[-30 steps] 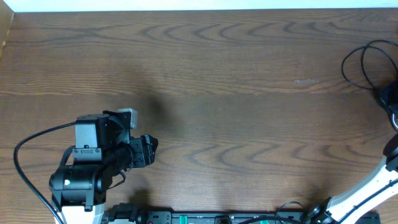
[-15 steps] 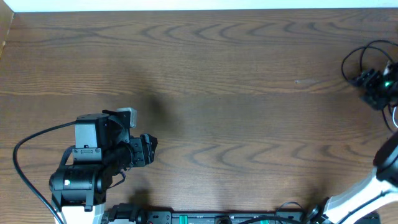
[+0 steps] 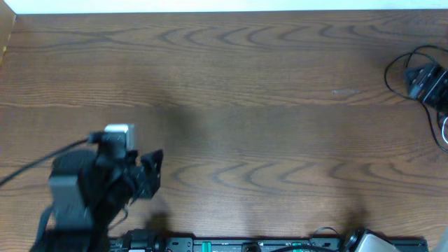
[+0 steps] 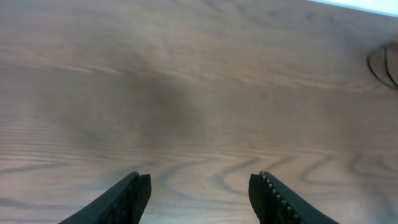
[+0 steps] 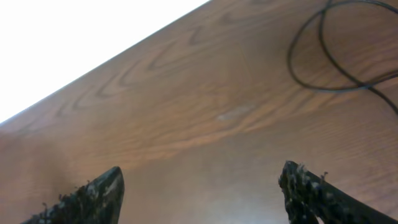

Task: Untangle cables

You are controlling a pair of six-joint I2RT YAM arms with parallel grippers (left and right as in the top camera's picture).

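Observation:
A black cable [image 3: 396, 64] lies in thin loops at the far right of the wooden table [image 3: 245, 105], running off the frame's edge. My right gripper [image 3: 418, 82] hovers among these loops. In the right wrist view it [image 5: 202, 180] is open with only bare wood between the fingers, and the cable loop [image 5: 311, 74] lies ahead to the upper right. My left gripper [image 3: 155, 170] is at the near left, far from the cables. Its wrist view shows it [image 4: 200, 186] open and empty, with a bit of black cable [image 4: 378, 62] at the far right edge.
The table's far edge [image 3: 224, 12] meets a white surface. A black rail with electronics [image 3: 245, 245] runs along the near edge. The left arm's own thick black wire [image 3: 28, 168] curves out to the near left.
My right gripper has opened and moved toward the far side onto the cable loops. The left arm has shifted left and is blurred by motion.

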